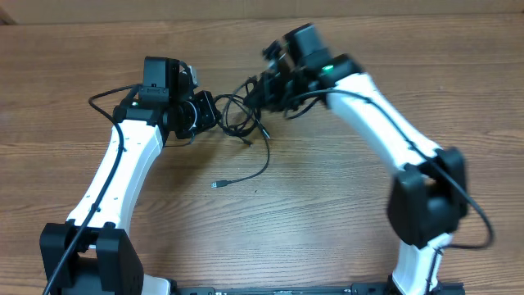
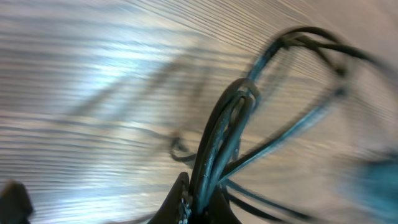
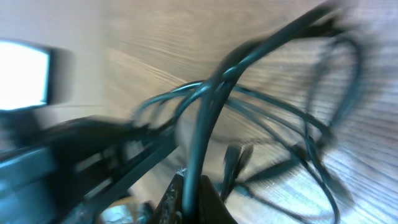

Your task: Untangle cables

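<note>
The cables point(image 1: 239, 115) are thin black cords tangled in loose loops between my two grippers, lifted off the wooden table. One strand hangs down and ends in a small silver-tipped plug point(image 1: 216, 185) on the table. My left gripper point(image 1: 206, 112) is shut on a bundle of several strands point(image 2: 214, 149) at the tangle's left side. My right gripper point(image 1: 260, 90) is shut on one or two strands point(image 3: 202, 124) at the tangle's right side. Both wrist views are blurred by motion.
The wooden table point(image 1: 270, 221) spreads all round. The thicker black wires of the arms run along the left arm point(image 1: 106, 98) and the right arm point(image 1: 475, 213). The left arm's body shows blurred at the left of the right wrist view point(image 3: 56, 155).
</note>
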